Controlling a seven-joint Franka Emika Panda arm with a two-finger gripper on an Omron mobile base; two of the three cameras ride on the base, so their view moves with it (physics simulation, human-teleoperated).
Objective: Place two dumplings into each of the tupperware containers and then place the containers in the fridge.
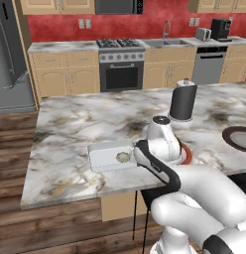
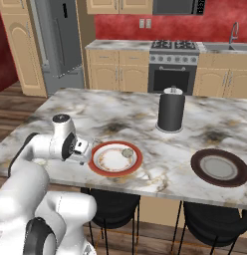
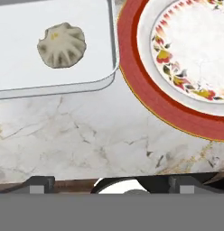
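Soft dough: one dumpling (image 3: 62, 45) lies in the white container (image 3: 86, 76), another (image 2: 127, 153) on the red-rimmed plate (image 2: 98, 169). Gripper (image 2: 84, 151) spread, empty. Pinch the sides gently (probably light, easily squashed).

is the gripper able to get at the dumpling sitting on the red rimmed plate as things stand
Probably yes. The dumpling lies bare on the red-rimmed plate, with nothing over or beside it. The open gripper is just off the plate's left edge, empty.
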